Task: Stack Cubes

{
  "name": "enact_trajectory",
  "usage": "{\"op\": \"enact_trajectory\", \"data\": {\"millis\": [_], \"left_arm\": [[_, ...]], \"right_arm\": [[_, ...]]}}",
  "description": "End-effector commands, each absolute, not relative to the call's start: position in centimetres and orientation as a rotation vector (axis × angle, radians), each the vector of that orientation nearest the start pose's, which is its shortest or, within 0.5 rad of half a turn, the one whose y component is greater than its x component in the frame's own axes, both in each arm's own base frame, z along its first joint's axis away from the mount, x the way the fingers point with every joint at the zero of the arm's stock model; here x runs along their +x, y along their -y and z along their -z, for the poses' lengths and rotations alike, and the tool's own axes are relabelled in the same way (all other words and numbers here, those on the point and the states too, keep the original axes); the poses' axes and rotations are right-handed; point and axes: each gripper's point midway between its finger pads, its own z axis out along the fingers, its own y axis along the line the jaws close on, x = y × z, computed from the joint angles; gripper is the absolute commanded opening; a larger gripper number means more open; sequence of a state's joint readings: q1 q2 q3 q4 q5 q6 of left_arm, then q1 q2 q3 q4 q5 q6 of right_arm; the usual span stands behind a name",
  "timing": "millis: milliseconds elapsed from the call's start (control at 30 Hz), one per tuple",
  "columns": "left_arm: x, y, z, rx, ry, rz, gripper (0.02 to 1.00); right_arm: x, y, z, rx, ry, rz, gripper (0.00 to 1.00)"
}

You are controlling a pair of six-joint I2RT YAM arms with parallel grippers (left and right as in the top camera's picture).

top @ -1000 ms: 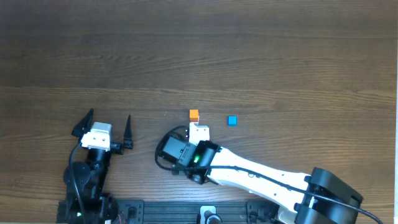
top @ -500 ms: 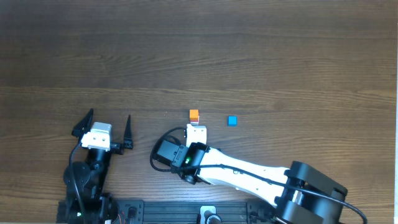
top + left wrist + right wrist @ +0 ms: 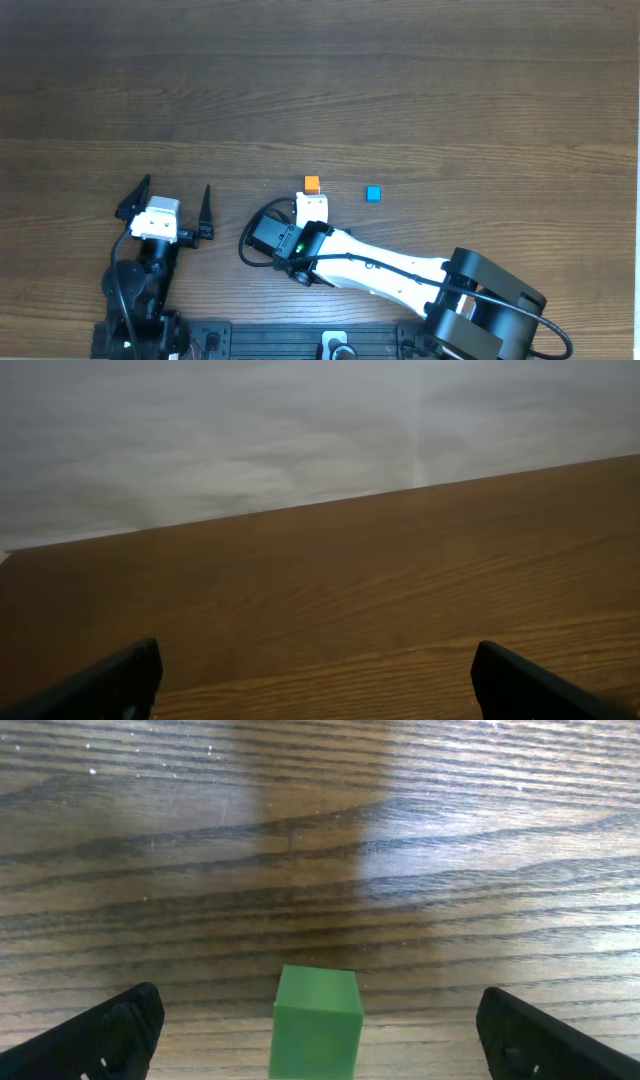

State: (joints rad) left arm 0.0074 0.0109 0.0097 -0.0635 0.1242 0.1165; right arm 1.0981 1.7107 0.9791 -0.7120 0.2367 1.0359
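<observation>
A green cube [image 3: 317,1020] lies on the wooden table [image 3: 420,840], between the spread fingers of my right gripper [image 3: 318,1012], which is open and not touching it. In the top view the right arm's white wrist [image 3: 313,208] hangs just in front of a small orange cube [image 3: 312,185]. A blue cube [image 3: 373,194] sits a little to the right of the orange one. My left gripper [image 3: 175,187] stands open at the left near its base, holding nothing, with only bare table ahead of it [image 3: 318,660].
The right arm's link [image 3: 390,275] stretches from the bottom right across to the middle. A pale wall [image 3: 300,430] rises beyond the table's far edge. Wood surface spreads wide behind the cubes.
The right arm's wrist has crept slightly left and toward the orange cube. The left arm and the orange and blue cubes have not moved.
</observation>
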Motion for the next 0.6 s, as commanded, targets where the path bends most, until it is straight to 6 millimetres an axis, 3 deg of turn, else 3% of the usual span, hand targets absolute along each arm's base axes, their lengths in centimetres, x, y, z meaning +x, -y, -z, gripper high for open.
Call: {"op": "enact_trajectory", "data": {"millis": [33, 600], "left_arm": [[24.5, 2.1, -16.0, 0.205, -1.619, 0.0, 1.0], [24.5, 2.1, -16.0, 0.205, -1.619, 0.0, 1.0]], "right_arm": [[18.3, -25.6, -1.5, -0.079, -2.855, 0.031, 0.993], [17.1, -25.9, -0.2, -0.043, -2.919, 0.001, 0.939]]}}
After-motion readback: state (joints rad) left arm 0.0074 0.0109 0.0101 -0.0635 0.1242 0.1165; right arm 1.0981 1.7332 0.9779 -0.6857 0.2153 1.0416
